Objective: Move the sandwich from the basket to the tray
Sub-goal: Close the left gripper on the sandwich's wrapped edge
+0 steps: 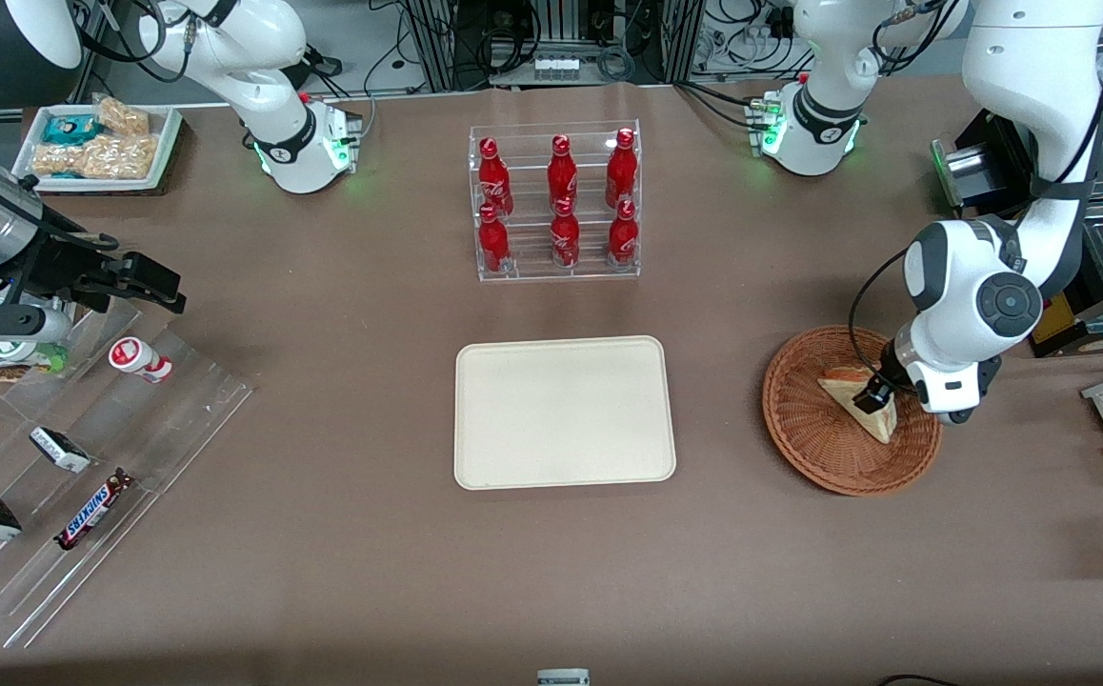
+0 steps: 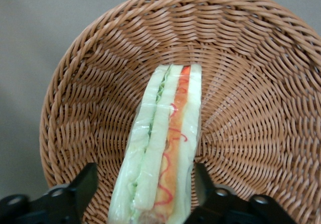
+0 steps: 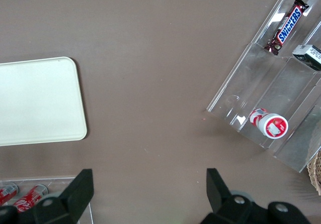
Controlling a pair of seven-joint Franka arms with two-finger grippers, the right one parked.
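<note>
Your bench (image 1: 342, 572) is a wide brown surface, and everything below is placed from your tool. The tray (image 1: 565, 412) lies flat on the bench well away from the tool, toward the parked arm's end, with bare bench between it and the basket. Farther from the front camera than the tray stands a clear rack of red bottles (image 1: 557, 202), also well apart from the tool. The basket (image 1: 804, 429) sits directly under your tool, its woven wall curving up around the spot where you are working. The sandwich (image 1: 880, 412) lies in the basket, standing on edge so its cut face with the orange-red and pale layers looks up at the wrist camera; one end of it sits between your fingers. Your tool (image 2: 145, 196) is above the basket's rim with its fingers (image 2: 83, 189) spread to either side of the sandwich (image 2: 168, 148), a small gap showing on each side, so nothing is clamped.
</note>
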